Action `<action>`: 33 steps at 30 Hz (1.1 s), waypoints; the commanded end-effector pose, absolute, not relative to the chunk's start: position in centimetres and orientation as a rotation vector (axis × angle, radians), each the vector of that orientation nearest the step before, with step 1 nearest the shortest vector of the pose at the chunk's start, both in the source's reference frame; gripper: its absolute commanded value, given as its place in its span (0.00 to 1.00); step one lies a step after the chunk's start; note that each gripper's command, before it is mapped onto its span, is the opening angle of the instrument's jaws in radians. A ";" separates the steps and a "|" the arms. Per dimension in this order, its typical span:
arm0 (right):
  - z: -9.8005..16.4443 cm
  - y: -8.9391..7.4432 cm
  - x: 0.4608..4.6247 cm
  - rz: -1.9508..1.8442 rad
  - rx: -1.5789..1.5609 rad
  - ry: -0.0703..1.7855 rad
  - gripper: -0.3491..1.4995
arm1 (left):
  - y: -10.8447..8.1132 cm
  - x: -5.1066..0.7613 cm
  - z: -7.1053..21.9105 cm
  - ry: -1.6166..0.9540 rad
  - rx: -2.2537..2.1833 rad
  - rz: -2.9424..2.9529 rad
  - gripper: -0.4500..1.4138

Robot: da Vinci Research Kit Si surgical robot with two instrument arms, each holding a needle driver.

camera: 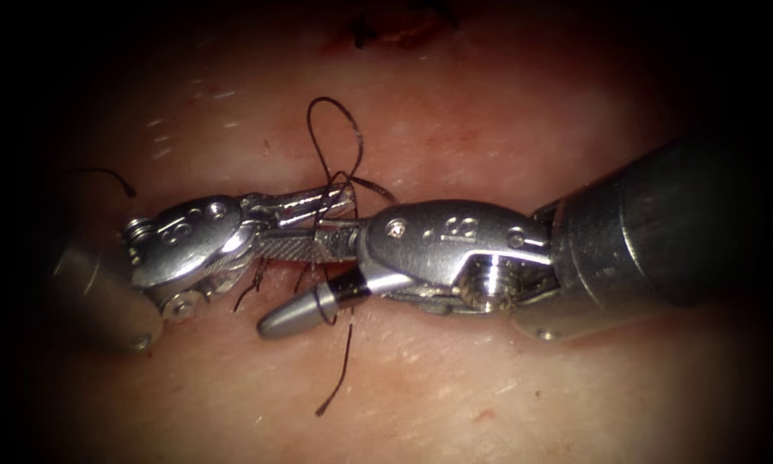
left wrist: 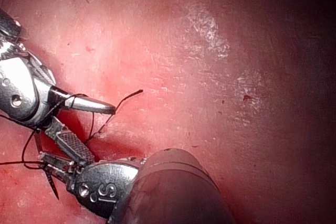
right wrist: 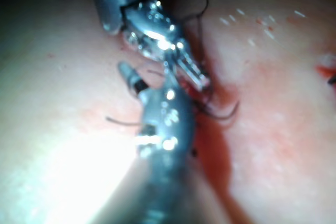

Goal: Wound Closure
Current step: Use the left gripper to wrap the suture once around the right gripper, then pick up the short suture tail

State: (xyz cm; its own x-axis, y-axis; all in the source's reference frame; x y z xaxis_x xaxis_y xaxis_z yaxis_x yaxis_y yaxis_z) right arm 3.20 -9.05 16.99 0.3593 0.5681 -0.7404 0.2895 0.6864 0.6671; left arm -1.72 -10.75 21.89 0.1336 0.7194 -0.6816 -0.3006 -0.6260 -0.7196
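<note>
The tissue (camera: 507,112) fills the endoscope view. The right tool (camera: 305,279) is spread wide over the thread (camera: 335,137) tangle, gripping nothing clearly. The left tool (camera: 331,202) looks slightly parted among the strands; hold unclear. Looks like thread handling; next needs one clean strand.

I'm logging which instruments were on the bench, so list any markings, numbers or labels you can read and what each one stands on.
"IS" on the right tool's wrist housing in the endoscope view.
"IS" on the left tool's wrist housing in the left wrist view.
The mark on the left tool's housing in the endoscope view is too unclear to read.
</note>
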 end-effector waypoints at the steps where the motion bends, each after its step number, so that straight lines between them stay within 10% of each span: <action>1: 17.0 -9.1 3.27 0.169 0.887 1.209 0.53 | -10.9 -1.84 21.9 -0.426 -1.617 1.615 0.00; 33: 16.9 -9.5 3.20 -0.628 1.078 0.975 0.45 | -11.4 -1.47 21.9 -0.471 -1.606 1.690 0.00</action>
